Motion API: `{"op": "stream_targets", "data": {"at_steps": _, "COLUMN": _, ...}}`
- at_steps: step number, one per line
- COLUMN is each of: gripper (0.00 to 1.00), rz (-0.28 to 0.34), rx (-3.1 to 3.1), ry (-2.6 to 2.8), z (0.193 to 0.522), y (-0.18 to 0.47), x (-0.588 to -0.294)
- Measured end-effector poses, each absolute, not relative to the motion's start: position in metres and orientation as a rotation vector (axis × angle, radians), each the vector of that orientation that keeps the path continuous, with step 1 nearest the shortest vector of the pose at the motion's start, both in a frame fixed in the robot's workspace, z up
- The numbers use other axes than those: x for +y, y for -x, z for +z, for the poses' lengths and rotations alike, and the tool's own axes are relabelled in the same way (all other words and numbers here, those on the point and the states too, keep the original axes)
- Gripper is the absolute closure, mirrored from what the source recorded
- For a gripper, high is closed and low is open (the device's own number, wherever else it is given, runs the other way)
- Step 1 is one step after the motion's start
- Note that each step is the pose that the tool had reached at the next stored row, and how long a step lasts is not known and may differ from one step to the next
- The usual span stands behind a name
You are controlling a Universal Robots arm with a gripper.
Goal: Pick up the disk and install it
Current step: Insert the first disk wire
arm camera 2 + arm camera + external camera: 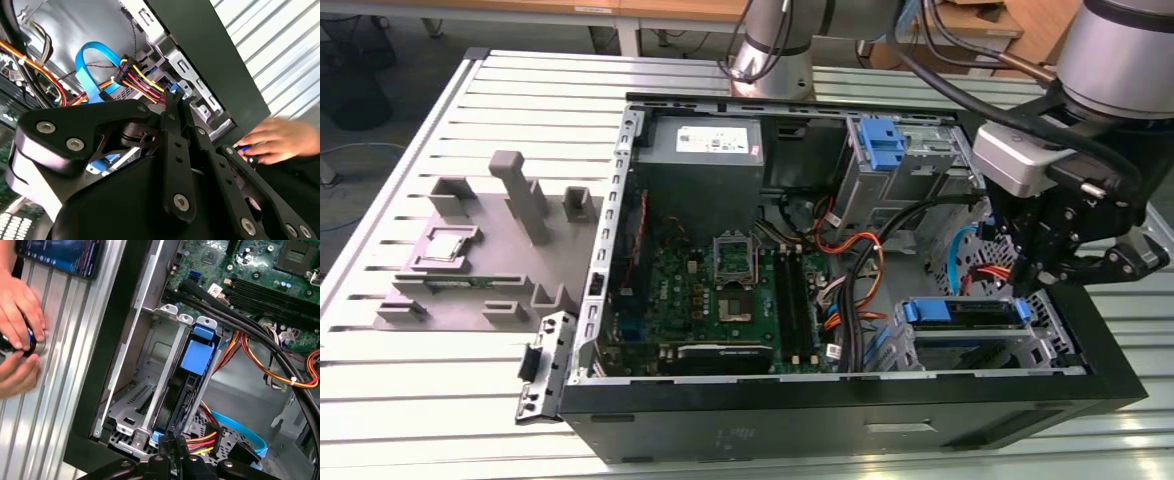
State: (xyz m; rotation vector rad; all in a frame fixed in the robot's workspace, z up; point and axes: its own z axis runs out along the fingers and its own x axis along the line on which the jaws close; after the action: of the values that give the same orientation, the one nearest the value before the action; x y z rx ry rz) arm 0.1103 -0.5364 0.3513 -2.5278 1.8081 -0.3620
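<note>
The disk (pixel 961 312), a drive in a blue bracket, sits in the drive cage at the open computer case's front corner on the exterior view's right. The first wrist view shows the disk (pixel 196 356) standing between the cage's metal rails, with its blue tab up. My gripper (pixel 1045 280) hangs just over that cage, on the disk's cable side. Both wrist views have the gripper (pixel 172 97) (pixel 170 449) shut, its tips together at the bracket's end beside the red, yellow and black power plug (pixel 142 82). I cannot tell whether the tips touch the bracket.
A person's hands (pixel 20 340) (pixel 270 142) hold a small dark object on the slatted table just outside the case wall. Orange and black cables (pixel 854 265) and a blue ribbon cable (pixel 87 60) crowd the bay. A grey power supply (pixel 704 140) and tall blue latch (pixel 881 140) stand at the back.
</note>
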Motion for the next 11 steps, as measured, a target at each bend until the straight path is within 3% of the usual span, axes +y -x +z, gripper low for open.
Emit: {"op": "stream_targets", "data": {"at_steps": 11, "gripper": 0.83, "rz": -0.353, "rx": 2.010, "ry": 2.387, "z": 0.3505, "y": -0.1101, "x": -0.5364}}
